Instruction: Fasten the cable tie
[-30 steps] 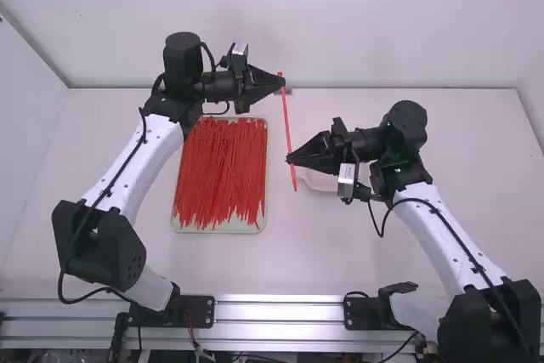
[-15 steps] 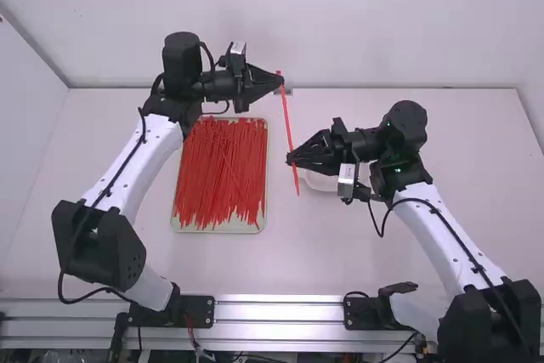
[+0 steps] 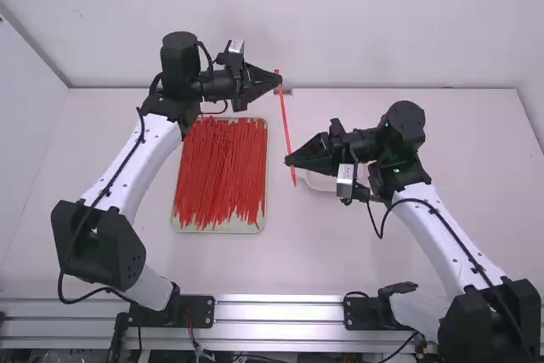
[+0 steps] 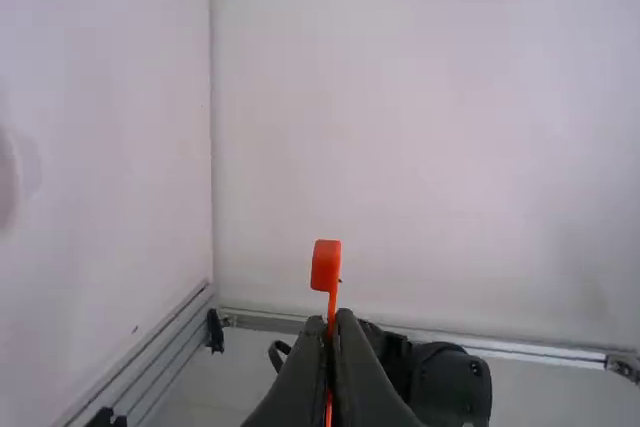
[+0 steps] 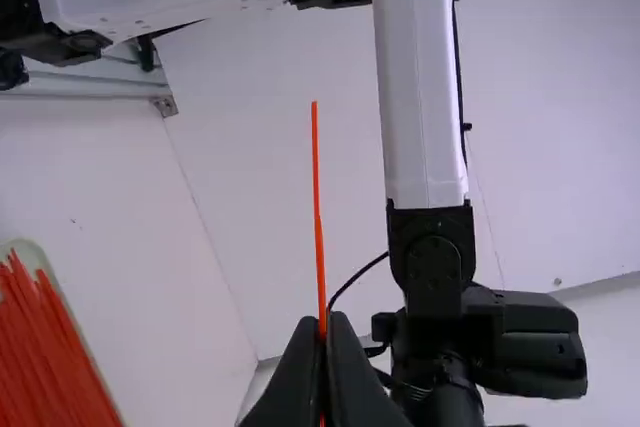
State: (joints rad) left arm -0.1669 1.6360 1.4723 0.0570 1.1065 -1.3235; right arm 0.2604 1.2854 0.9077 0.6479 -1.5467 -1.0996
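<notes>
The white table carries a flat tray on its left half, and a thick layer of red ties lies in the tray. The left arm reaches to the far side of the tray, and the right arm reaches to the left towards the middle. One red cable tie hangs in the air just right of the tray, held by both tools. The left gripper is closed on the far end, just under the square head. The right gripper is closed on the thin strap near the tail, which sticks out past the fingers.
</notes>
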